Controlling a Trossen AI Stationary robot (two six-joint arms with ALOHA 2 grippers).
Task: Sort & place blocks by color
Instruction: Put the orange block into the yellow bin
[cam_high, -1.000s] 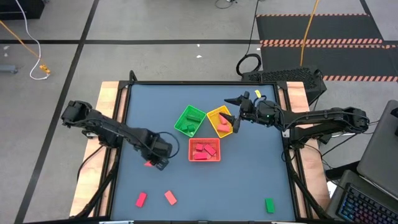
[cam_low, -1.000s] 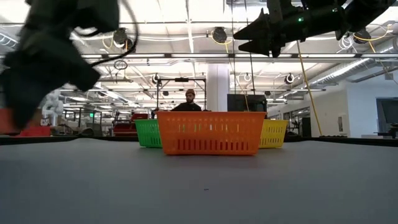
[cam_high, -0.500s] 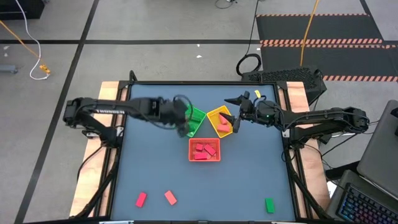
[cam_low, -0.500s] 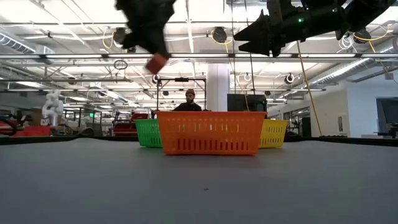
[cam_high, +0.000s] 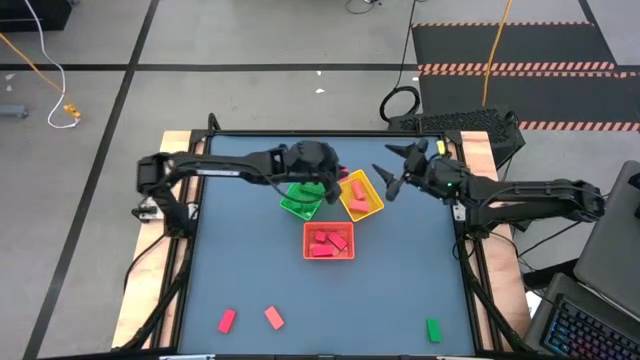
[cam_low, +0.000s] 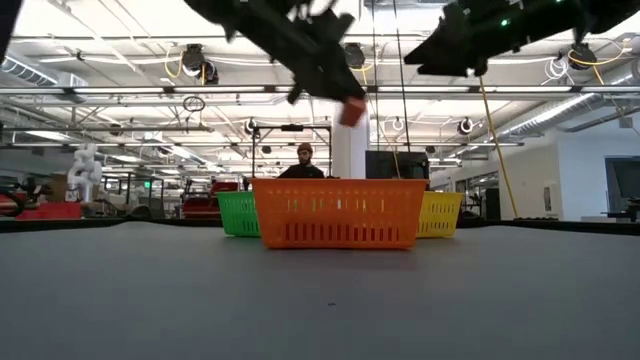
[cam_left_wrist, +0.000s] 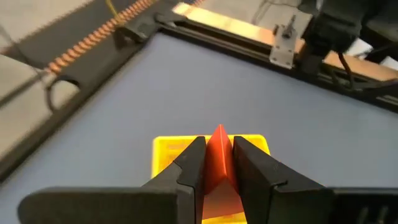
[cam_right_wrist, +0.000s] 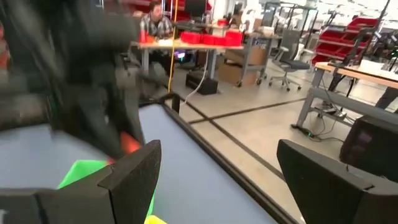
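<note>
Left arm carries a salmon wedge above the trays.
Yellow tray (cam_high: 362, 196) sits just ahead; left gripper (cam_left_wrist: 217, 163) pinches the wedge (cam_left_wrist: 217, 155), so release only once centred. Right gripper (cam_high: 392, 182) waits alongside, fingers spread.

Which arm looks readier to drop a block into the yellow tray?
The left. Its claw is shut on a salmon-orange block right over the yellow tray. The right claw hangs open and empty beside that tray.

Grey concrete floor (cam_high: 250, 40) with black tape lines, striped black mat (cam_high: 520, 45) – open workshop behind, ceiling lights (cam_low: 195, 60), red shelving (cam_right_wrist: 348, 37), seated person (cam_low: 304, 160) at back.
</note>
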